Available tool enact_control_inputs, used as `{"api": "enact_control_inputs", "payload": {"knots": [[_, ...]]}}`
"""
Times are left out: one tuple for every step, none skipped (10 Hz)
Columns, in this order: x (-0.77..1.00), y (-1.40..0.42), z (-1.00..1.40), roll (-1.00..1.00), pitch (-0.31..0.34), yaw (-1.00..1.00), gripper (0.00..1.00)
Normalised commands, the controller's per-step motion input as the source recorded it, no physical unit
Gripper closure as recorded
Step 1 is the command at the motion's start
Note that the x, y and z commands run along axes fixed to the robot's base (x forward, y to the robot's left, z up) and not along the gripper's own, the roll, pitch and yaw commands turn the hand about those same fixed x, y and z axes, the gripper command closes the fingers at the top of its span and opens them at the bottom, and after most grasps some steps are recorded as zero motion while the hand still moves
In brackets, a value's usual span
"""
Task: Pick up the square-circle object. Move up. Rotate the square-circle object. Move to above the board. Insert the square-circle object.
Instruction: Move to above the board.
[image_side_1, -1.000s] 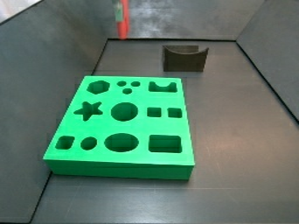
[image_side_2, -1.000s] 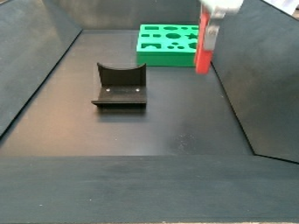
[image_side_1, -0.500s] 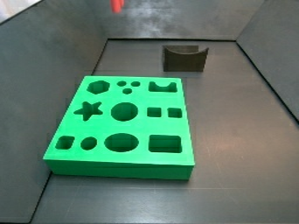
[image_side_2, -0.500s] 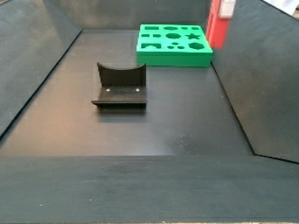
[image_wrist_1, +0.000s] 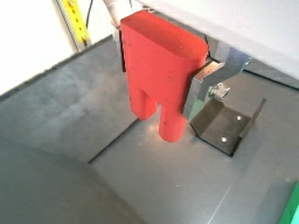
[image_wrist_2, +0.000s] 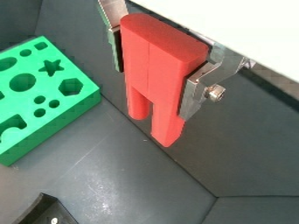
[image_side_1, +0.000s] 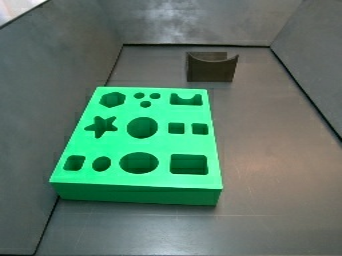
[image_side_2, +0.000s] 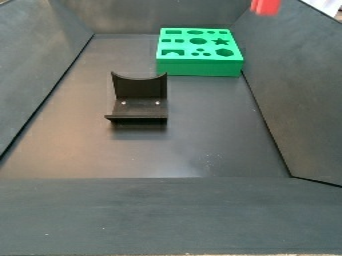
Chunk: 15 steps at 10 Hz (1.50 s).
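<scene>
I have the small plain red plastic square-circle object (image_wrist_2: 159, 77) clamped in the end effector (image_wrist_2: 163, 66). Both wrist views show the flat silver fingers (image_wrist_1: 216, 77) closed on the block's upper part, with its narrower post end hanging free below. The end effector sits high above the dark floor. In a side view only the red tip (image_side_2: 266, 6) shows at the frame's upper edge, and the other side view does not catch it at all.

The relation I care about is where the bright green thick rectangular board (image_wrist_2: 35, 92) with its shaped holes lies from the held piece. In a wrist view the board lies off to one side and well below the piece, not beneath it. In both side views the board (image_side_1: 139, 142) rests flat on the floor with nothing over it. The dark L-shaped fixture (image_side_2: 136, 98) stands apart from it.

The piece's long axis points roughly downward. I judge the lift is done, so rotation and the sideways travel to above the board come next.
</scene>
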Motion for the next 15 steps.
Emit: {"api": "enact_control_inputs", "payload": {"knots": [[-0.03, 0.07, 0.88, -0.08, 0.089, -0.04, 1.0], [-0.01, 0.05, 0.67, -0.09, 0.09, -0.04, 1.0], [0.0, 0.04, 0.57, -0.09, 0.091, -0.04, 1.0], [0.0, 0.03, 0.37, -0.1, 0.093, -0.04, 1.0], [0.0, 0.02, 0.22, -0.11, 0.092, -0.04, 1.0], [0.32, -1.0, 0.01, -0.07, 0.043, 1.0, 1.0], [0.32, -1.0, 0.0, -0.07, 0.042, 1.0, 1.0], [0.33, -1.0, 0.0, -0.06, 0.048, 1.0, 1.0], [0.34, -1.0, 0.0, -0.07, 0.049, 1.0, 1.0], [0.34, -1.0, 0.0, -0.06, 0.05, 1.0, 1.0], [0.35, -1.0, 0.01, -0.06, 0.051, 1.0, 1.0], [0.35, -1.0, 0.01, -0.06, 0.053, 1.0, 1.0], [0.36, -1.0, 0.02, -0.06, 0.056, 1.0, 1.0], [0.37, -1.0, 0.02, -0.06, 0.059, 1.0, 1.0], [0.39, -1.0, 0.03, -0.06, 0.068, 1.0, 1.0]]}}
